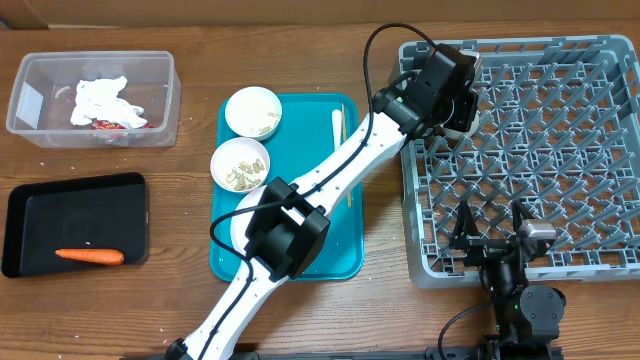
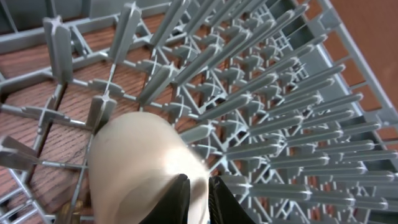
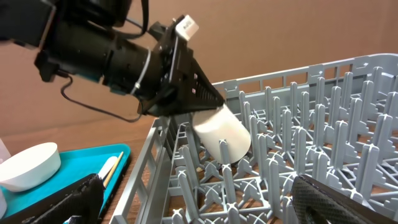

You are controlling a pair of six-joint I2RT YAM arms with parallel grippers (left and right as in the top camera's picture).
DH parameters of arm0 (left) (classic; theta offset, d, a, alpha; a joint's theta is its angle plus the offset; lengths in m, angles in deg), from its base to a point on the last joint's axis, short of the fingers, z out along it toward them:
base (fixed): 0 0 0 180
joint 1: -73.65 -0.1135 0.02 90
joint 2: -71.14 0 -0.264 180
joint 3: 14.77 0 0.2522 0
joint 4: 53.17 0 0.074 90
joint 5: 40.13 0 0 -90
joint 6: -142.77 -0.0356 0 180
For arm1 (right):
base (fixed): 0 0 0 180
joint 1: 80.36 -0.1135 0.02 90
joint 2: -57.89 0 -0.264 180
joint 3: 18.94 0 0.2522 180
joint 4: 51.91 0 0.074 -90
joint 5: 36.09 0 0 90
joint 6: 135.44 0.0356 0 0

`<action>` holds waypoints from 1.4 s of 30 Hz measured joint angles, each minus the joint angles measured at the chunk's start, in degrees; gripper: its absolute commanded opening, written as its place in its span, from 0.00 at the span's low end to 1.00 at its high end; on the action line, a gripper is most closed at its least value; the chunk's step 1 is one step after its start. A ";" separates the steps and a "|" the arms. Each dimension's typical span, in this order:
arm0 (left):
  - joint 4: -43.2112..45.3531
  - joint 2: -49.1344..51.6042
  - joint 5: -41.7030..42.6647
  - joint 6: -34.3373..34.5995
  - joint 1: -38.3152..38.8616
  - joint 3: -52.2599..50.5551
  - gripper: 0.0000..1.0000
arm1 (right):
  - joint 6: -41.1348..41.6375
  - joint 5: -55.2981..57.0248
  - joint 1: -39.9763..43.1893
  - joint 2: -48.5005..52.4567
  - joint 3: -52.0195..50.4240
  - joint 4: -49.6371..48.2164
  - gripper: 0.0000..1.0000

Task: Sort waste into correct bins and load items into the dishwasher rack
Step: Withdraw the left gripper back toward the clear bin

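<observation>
Many rack pegs [image 2: 62, 40] around white cup [image 2: 134, 155]

— What is my table carrying?
— Your brown wooden table [image 1: 280, 50] bears four things. On your left, a clear plastic tub [image 1: 45, 70] sits at the far side, and a black tray [image 1: 70, 215] lies nearer you.
— And the rest?
— A teal tray [image 1: 345, 245] lies in the middle. The grey dishwasher rack [image 1: 570, 120] fills your right side, just beside that tray but apart from it.
</observation>
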 measured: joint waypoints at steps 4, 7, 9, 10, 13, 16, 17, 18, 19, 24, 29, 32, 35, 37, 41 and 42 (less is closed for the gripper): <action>1.22 0.61 0.31 0.02 -0.04 0.02 0.15 | 0.02 0.02 0.00 0.00 0.00 -0.02 1.00; 3.39 0.94 0.39 0.04 -0.04 0.02 0.16 | 0.02 0.00 0.02 0.00 0.00 0.00 1.00; 6.10 1.49 0.37 0.04 -0.04 0.02 0.17 | 0.00 0.02 0.00 0.00 0.00 0.00 1.00; 6.91 1.62 0.39 0.07 -0.04 0.02 0.18 | -0.02 -0.02 0.00 0.00 0.00 -0.02 1.00; 9.60 1.97 0.37 0.24 -0.04 0.02 0.22 | 0.00 0.00 0.00 0.00 0.00 -0.02 1.00; 9.94 1.99 0.42 0.35 -0.17 0.02 0.26 | 0.02 0.00 0.00 -0.02 0.00 0.00 1.00; 9.92 1.99 0.92 0.42 -0.37 0.02 0.28 | 0.00 -0.02 0.00 0.00 0.00 -0.02 1.00; 9.92 1.99 1.33 0.44 -0.50 0.02 0.33 | 0.02 0.00 0.00 0.00 0.00 0.00 1.00; 9.68 1.88 2.64 0.44 -1.14 0.02 0.40 | 0.02 0.00 0.00 0.00 0.00 -0.02 1.00; -5.40 -6.73 4.94 0.87 -7.23 -0.57 0.90 | 0.04 0.00 0.02 -0.02 0.00 0.00 1.00; -24.22 -21.49 5.31 -0.26 -16.85 -0.39 1.00 | 0.02 0.00 0.00 0.00 0.00 0.02 1.00; -38.77 -30.18 4.17 -0.61 -25.77 0.52 1.00 | 0.02 0.00 0.00 -0.02 0.00 0.00 1.00; -51.23 -34.64 -0.35 -0.48 -34.60 0.66 1.00 | 0.00 -0.02 0.00 -0.07 0.00 -0.02 1.00; -59.32 -35.19 -5.49 1.16 -39.63 0.63 1.00 | 0.00 0.00 0.00 -0.07 0.00 0.00 1.00; -66.55 -35.17 -14.45 6.36 -50.77 0.11 1.00 | 0.00 0.00 0.00 -0.07 0.00 0.00 1.00; -66.58 -35.17 -15.41 6.99 -53.02 0.11 1.00 | 0.00 -0.02 0.00 -0.07 0.00 -0.04 1.00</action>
